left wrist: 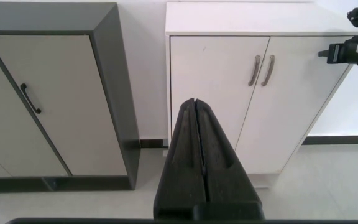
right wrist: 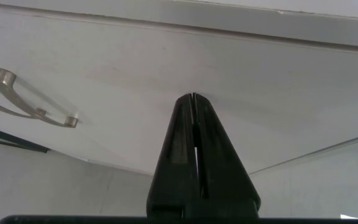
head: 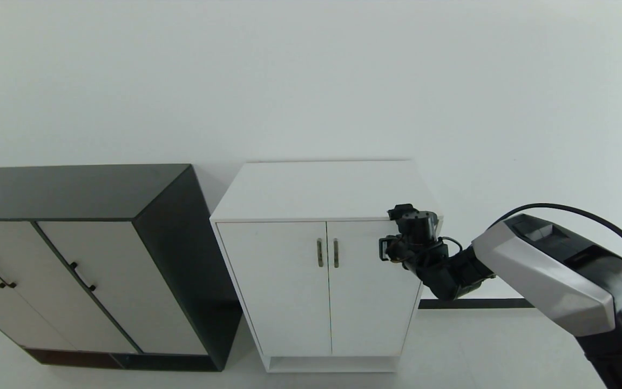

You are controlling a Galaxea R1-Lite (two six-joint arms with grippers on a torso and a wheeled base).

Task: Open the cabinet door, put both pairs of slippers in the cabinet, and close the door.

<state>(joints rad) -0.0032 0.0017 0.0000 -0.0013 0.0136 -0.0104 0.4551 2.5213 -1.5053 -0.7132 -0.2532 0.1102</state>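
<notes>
The white cabinet (head: 316,189) stands in the middle of the head view, against the pale wall, with its base on the floor (head: 478,351). Both of its doors are shut: the left door (head: 278,286) and the right door (head: 370,286) meet at a thin seam down the centre. Two slim metal handles (head: 320,253) stand upright, one on each side of that seam, in the upper half of the doors.

My right end effector (head: 386,248) is right of centre in the head view, at the upper right corner of the right door, well apart from the handles. My arm runs back from it toward the lower right corner of the frame. The right wrist camera shows its fingers (right wrist: 182,143) pressed together and gripping nothing. Their tips are right at the white door face, but I cannot tell whether they touch it.

My left end effector (left wrist: 195,102) is closed too, its two dark fingers flat against each other with nothing between them. It is held back from the furniture and points toward the white cabinet's left door.

In the left part of the head view a dark cabinet (head: 170,227) stands just beside the white one. It has three pale doors, all shut, each with a black handle (head: 81,275).
</notes>
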